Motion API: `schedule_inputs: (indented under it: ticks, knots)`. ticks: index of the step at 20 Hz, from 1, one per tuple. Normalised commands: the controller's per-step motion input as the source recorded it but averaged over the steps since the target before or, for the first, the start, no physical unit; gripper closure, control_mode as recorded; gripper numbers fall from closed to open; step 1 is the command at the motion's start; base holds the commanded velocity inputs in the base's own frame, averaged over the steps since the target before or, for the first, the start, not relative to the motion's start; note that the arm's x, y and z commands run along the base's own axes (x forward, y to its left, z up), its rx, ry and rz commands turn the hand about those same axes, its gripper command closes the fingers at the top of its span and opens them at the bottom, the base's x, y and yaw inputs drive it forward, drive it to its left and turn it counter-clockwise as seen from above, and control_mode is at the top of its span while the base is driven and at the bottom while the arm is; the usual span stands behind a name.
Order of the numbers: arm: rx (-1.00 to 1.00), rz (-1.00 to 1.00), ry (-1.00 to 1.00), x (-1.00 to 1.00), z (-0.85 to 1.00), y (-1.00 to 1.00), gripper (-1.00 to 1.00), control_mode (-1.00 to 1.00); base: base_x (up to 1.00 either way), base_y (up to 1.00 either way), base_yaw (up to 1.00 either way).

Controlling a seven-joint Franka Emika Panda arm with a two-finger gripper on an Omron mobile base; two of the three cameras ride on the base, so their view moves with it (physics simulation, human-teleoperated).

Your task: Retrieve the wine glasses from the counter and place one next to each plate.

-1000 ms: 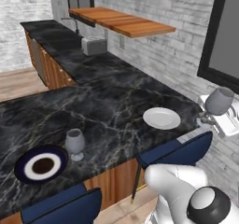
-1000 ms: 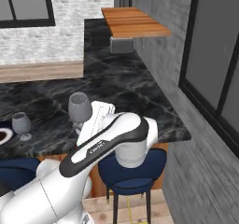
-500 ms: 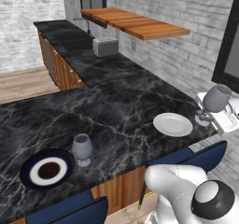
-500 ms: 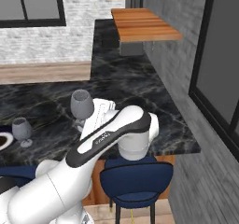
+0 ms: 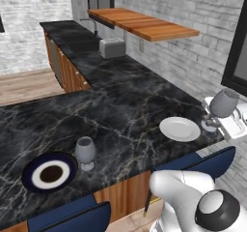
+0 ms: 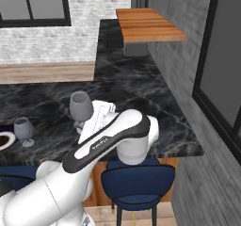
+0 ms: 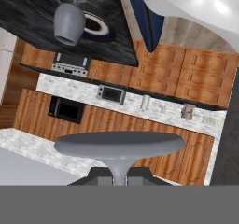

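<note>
A smoky grey wine glass (image 5: 223, 103) is held upright by its stem, the jaws clamped on it, short of the worktop's (image 5: 120, 105) right end, beside the white plate (image 5: 179, 128). The gripper (image 5: 214, 124) sits under its bowl. A second glass (image 5: 85, 151) stands on the worktop just right of the blue plate (image 5: 49, 172). Farther back a toaster (image 5: 112, 47) sits under the wooden shelf (image 5: 144, 25). Blue stools (image 6: 136, 180) line the near edge. No writing is legible.
</note>
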Motion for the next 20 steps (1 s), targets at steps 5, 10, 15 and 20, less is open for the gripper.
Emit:
schedule_inputs:
  ticks: [5, 10, 15, 20]
  knots:
    - [0.0, 0.0, 0.0, 0.08, -0.02, 0.0, 1.0, -1.0, 0.38, -0.05, 0.05]
    - [0.0, -0.08, 0.0, 0.15, -0.01, 0.0, 1.0, -1.0, 0.0, 0.0, 0.0]
    - [0.0, -0.33, 0.04, 0.0, 0.0, -0.25, 1.0, -1.0, 0.0, 0.0, 0.0]
    - [-0.01, -0.37, 0.16, 0.37, -0.02, -0.19, 1.0, -1.0, 0.0, 0.0, 0.0]
